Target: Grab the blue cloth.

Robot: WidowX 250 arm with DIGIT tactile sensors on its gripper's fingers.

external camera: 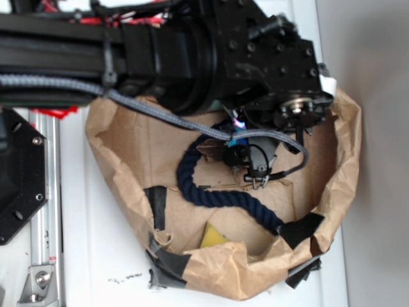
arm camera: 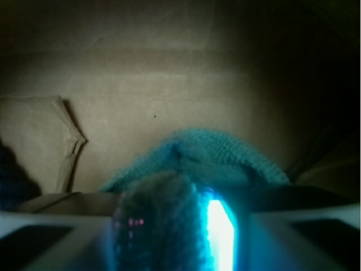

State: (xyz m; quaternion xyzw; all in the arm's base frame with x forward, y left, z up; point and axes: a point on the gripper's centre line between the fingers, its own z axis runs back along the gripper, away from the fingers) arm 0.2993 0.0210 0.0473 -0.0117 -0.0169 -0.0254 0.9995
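Observation:
The blue cloth point(arm camera: 220, 155) is a teal ribbed knit rag lying on the brown paper floor. A bunched fold of it rises up between my jaws. My gripper point(arm camera: 175, 226) is shut on that fold, with the grey jaw blocks blurred on either side and a bright glow beside the fabric. In the exterior view my gripper point(external camera: 254, 163) points down into the paper-lined box, and the arm hides nearly all of the cloth.
A thick navy rope point(external camera: 198, 192) curves across the box floor just left of the gripper. A yellow object point(external camera: 214, 235) lies near the front. Crumpled brown paper walls point(external camera: 348, 147) with black tape point(external camera: 156, 204) ring the area. A metal rail point(external camera: 45, 211) runs along the left.

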